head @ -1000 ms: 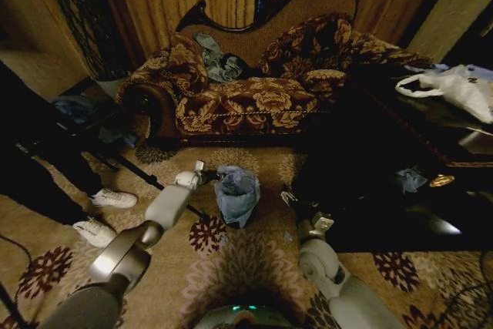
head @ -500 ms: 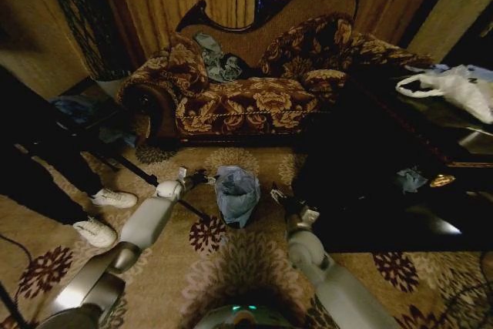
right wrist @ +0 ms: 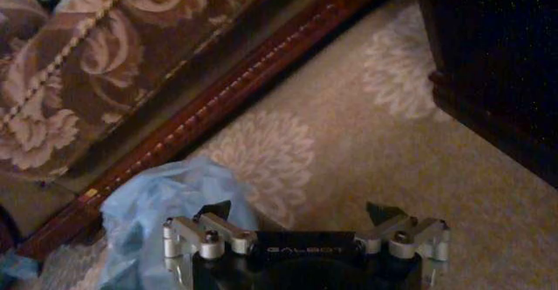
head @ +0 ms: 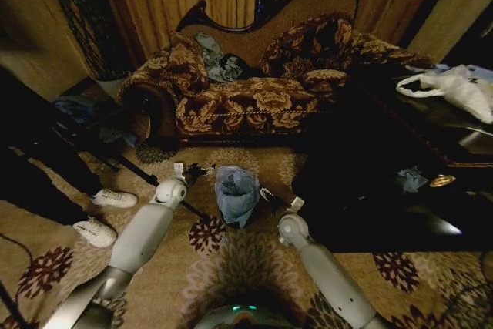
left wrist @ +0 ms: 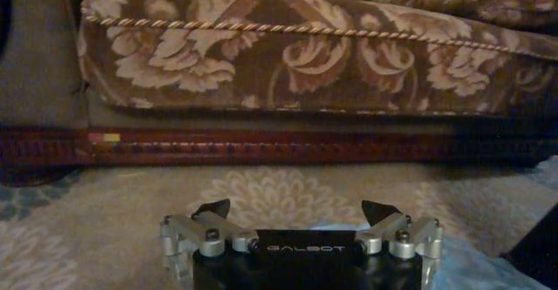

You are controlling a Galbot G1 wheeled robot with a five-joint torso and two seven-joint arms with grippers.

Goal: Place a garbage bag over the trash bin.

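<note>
A: Bag status?

B: The garbage bag [head: 236, 190] sits centre frame in the head view, pale blue-grey film, crumpled, draped over the trash bin [head: 234, 217], which is almost fully covered; only a dark sliver shows at the base. Both stand on the patterned carpet [head: 254, 256].

A: Grippers?

B: Left gripper [head: 196, 170] just left of the bag, right gripper [head: 266, 195] just right of it, one on each side. Left wrist view: left gripper [left wrist: 296, 209] has fingers spread wide, nothing between them, bag film [left wrist: 475, 267] at the lower right edge. Right wrist view: right gripper [right wrist: 299, 209] also spread wide, empty, bag [right wrist: 166, 205] bunched at the lower left beside one finger.

A: Surroundings?

B: Floral sofa [head: 254, 90] across the upper centre, close behind the bin. Dark table [head: 400, 152] on the right with a white plastic bag [head: 454, 88] on top and a small blue-grey scrap [head: 410, 179] lower down. Person's white shoes [head: 104, 213] at the left, near the left arm.
</note>
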